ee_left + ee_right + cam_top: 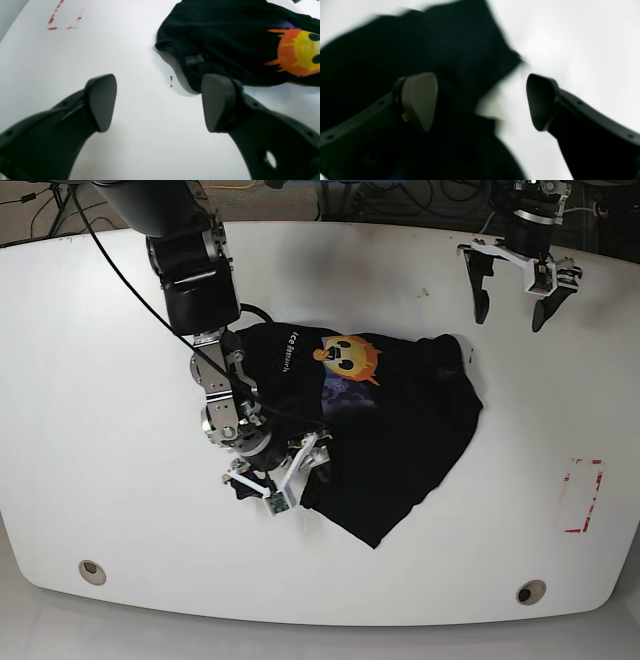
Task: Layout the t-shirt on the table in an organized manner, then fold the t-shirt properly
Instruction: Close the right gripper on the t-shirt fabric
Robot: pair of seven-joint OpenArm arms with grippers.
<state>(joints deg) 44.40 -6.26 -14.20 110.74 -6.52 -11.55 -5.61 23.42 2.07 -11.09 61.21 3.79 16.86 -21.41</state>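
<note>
The black t-shirt [400,430] lies crumpled in the middle of the white table [120,510], its orange-yellow cartoon face [346,357] turned up. My right gripper [275,480] hovers at the shirt's near-left edge. In the blurred right wrist view it [480,100] stands open over the black cloth [382,50], with nothing between its fingers. My left gripper [512,305] is open at the far right of the table, apart from the shirt. In the left wrist view it [160,102] hangs over bare table, with the t-shirt [225,32] ahead of it.
A red-and-white tape rectangle [582,495] marks the table's right side and also appears as tape [63,17] in the left wrist view. Two round grommet holes [92,571] [531,591] sit near the front edge. Small dark specks [171,78] lie beside the shirt. Cables run along the far edge.
</note>
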